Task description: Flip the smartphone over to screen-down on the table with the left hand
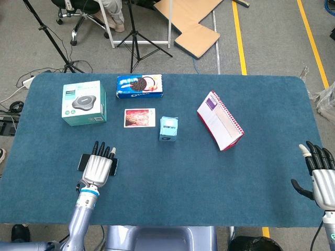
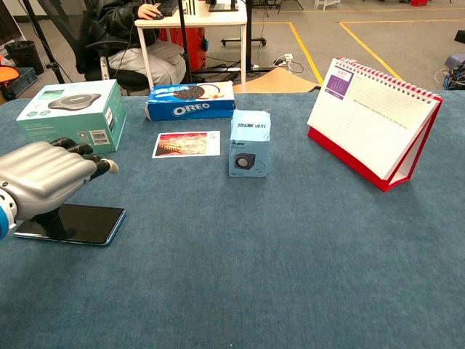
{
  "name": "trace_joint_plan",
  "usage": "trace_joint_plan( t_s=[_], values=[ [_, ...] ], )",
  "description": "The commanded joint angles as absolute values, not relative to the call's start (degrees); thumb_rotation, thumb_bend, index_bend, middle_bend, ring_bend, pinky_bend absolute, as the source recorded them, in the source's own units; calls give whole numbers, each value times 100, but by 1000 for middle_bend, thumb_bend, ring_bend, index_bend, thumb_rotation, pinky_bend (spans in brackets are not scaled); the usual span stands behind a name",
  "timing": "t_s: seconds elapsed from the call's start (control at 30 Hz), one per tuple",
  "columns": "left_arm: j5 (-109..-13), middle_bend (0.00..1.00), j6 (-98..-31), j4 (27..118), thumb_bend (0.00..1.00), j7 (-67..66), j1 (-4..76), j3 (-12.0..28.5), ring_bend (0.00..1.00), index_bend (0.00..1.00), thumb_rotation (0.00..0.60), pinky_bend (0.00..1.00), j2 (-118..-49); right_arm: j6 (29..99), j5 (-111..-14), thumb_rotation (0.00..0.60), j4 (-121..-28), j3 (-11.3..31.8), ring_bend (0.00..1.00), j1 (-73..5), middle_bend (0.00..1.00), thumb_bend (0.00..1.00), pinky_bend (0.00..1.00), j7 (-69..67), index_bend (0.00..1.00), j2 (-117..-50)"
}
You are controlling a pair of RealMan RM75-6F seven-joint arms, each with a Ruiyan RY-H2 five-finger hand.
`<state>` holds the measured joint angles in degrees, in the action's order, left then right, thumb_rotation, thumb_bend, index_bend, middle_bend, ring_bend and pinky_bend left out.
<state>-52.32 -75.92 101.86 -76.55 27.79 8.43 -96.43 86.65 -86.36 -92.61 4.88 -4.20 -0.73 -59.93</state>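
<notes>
A black smartphone (image 2: pixel 87 222) lies flat, glossy face up, on the blue table at the front left; the head view shows only its ends (image 1: pixel 82 162) beside my hand. My left hand (image 1: pixel 97 168) (image 2: pixel 43 183) hovers palm down over the phone with its fingers stretched forward, holding nothing. Its thumb (image 2: pixel 57 226) reaches down to the phone's near edge. My right hand (image 1: pixel 322 183) stays at the table's front right corner, fingers apart and empty; the chest view does not show it.
Behind the phone stand a green speaker box (image 1: pixel 84 103), an Oreo pack (image 1: pixel 139 86), a photo card (image 1: pixel 140 117) and a small light-blue box (image 1: pixel 168 129). A red desk calendar (image 1: pixel 220 121) stands at the right.
</notes>
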Motion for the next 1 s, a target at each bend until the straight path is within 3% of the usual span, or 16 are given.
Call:
trace_joint_plan(
  t_s=[0.03, 0.6, 1.0],
  values=[
    [-5100, 120, -7512, 10005, 261, -7404, 2844, 856, 0, 121, 600, 0, -9631, 8644, -8621, 600, -9254, 487, 0, -425, 0, 151, 0, -71, 41, -5997],
    [-4837, 127, -7070, 9610, 261, -6678, 3042, 692, 0, 121, 600, 0, -9642, 8607, -8574, 600, -9244, 500, 0, -434, 0, 151, 0, -81, 42, -6001],
    [-4608, 155, -7121, 9356, 263, -6607, 3199, 595, 0, 144, 600, 0, -9820, 8575, -8533, 600, -9215, 512, 0, -441, 0, 152, 0, -132, 41, -5995]
  ],
)
